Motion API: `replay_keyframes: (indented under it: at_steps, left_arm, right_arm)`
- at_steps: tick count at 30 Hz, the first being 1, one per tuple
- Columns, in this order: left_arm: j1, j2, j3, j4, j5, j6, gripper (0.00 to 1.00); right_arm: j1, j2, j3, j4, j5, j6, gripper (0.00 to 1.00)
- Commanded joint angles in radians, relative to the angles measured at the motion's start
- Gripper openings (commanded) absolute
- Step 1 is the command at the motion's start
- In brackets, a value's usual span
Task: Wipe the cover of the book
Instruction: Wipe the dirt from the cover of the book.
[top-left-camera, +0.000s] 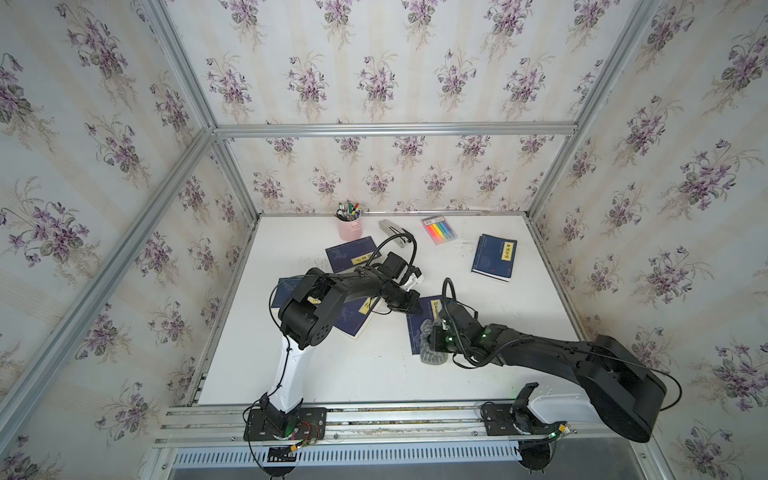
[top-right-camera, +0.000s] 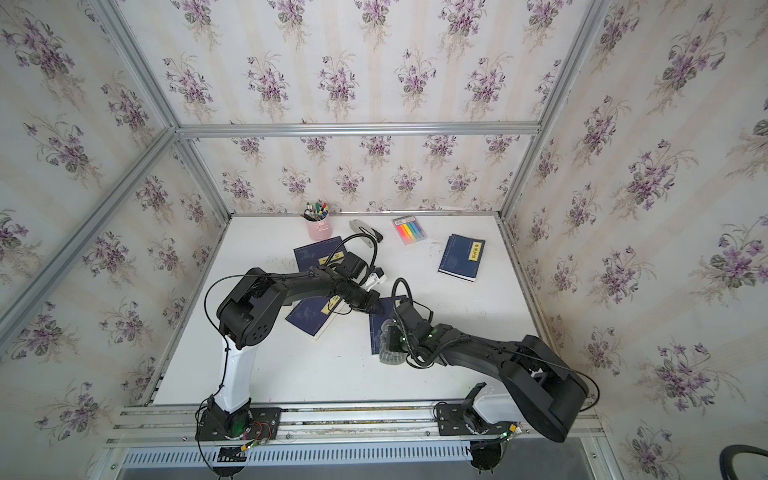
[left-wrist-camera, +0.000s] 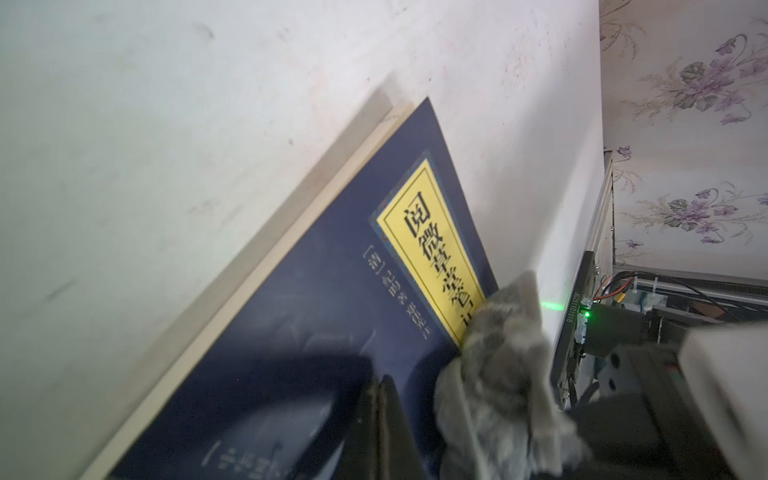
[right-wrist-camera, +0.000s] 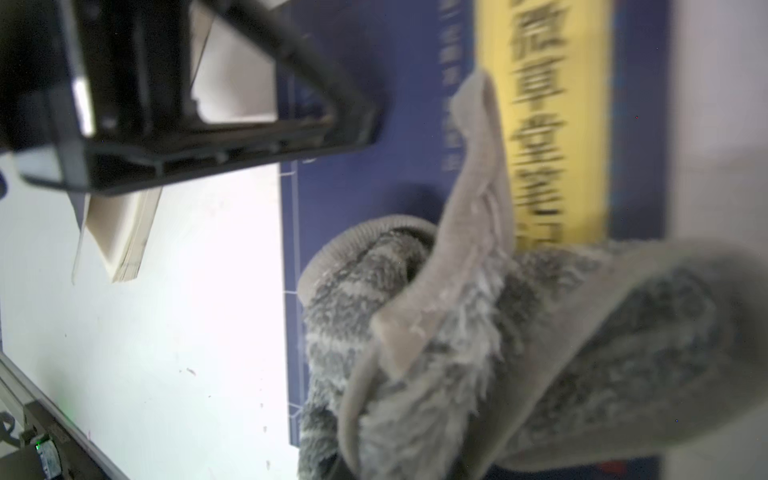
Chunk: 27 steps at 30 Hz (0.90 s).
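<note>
A dark blue book (top-left-camera: 416, 327) with a yellow title label (left-wrist-camera: 432, 257) lies flat on the white table, near the middle, in both top views. My left gripper (top-left-camera: 412, 306) is shut with nothing in it. Its fingertips (left-wrist-camera: 380, 415) press down on the book's cover near a far corner. My right gripper (top-left-camera: 437, 336) is shut on a fluffy grey cloth (right-wrist-camera: 498, 353). The bunched cloth (top-right-camera: 390, 347) rests on the near part of the cover and hides the right fingers. The label's lower end is partly covered by the cloth.
Four similar blue books lie around: two under the left arm (top-left-camera: 356, 318), one behind them (top-left-camera: 352, 254), one at the far right (top-left-camera: 494, 257). A pink pen cup (top-left-camera: 348, 227), a grey stapler (top-left-camera: 392, 230) and a highlighter pack (top-left-camera: 439, 229) stand along the back.
</note>
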<state>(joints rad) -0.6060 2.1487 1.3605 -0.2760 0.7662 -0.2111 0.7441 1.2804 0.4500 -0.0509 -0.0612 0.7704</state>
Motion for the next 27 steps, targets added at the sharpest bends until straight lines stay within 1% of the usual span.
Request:
replay_keyframes:
  at_steps: [1, 4, 7, 10, 14, 16, 18, 20, 22, 24, 27]
  left_arm:
    - [0.008, 0.027, -0.014, -0.104, -0.197, 0.013, 0.0]
    - [0.01, 0.029, -0.014, -0.103, -0.193, 0.012, 0.0]
    - [0.011, 0.033, -0.012, -0.104, -0.191, 0.013, 0.0]
    - [0.012, 0.035, -0.012, -0.106, -0.193, 0.015, 0.0]
    - [0.012, 0.043, -0.008, -0.108, -0.19, 0.015, 0.0]
    - [0.014, 0.043, -0.008, -0.109, -0.19, 0.016, 0.0]
    - [0.014, 0.042, -0.008, -0.111, -0.191, 0.016, 0.0]
    - [0.015, 0.042, -0.008, -0.111, -0.19, 0.017, 0.0]
    - [0.015, 0.045, -0.007, -0.111, -0.189, 0.017, 0.0]
    - [0.015, 0.046, -0.006, -0.112, -0.186, 0.018, 0.0]
    - [0.017, 0.051, -0.003, -0.114, -0.186, 0.018, 0.0]
  right_arm:
    - [-0.052, -0.044, -0.04, -0.089, 0.033, -0.001, 0.0]
    - [-0.051, -0.048, -0.031, -0.1, 0.021, -0.021, 0.0]
    - [-0.026, -0.01, -0.004, -0.085, -0.011, -0.031, 0.0]
    - [0.04, 0.058, 0.048, -0.059, -0.013, -0.035, 0.0]
    - [0.114, 0.175, 0.117, 0.033, -0.068, -0.024, 0.0]
    - [0.125, 0.217, 0.138, 0.063, -0.084, -0.015, 0.0]
    - [0.121, 0.238, 0.144, 0.063, -0.054, -0.011, 0.0]
    - [0.09, 0.241, 0.136, 0.048, -0.028, -0.011, 0.0]
    - [0.027, 0.22, 0.098, 0.056, -0.036, -0.01, 0.0]
    - [-0.051, 0.171, 0.047, 0.059, -0.038, -0.015, 0.0]
    - [-0.14, 0.099, 0.005, 0.035, -0.043, -0.045, 0.0]
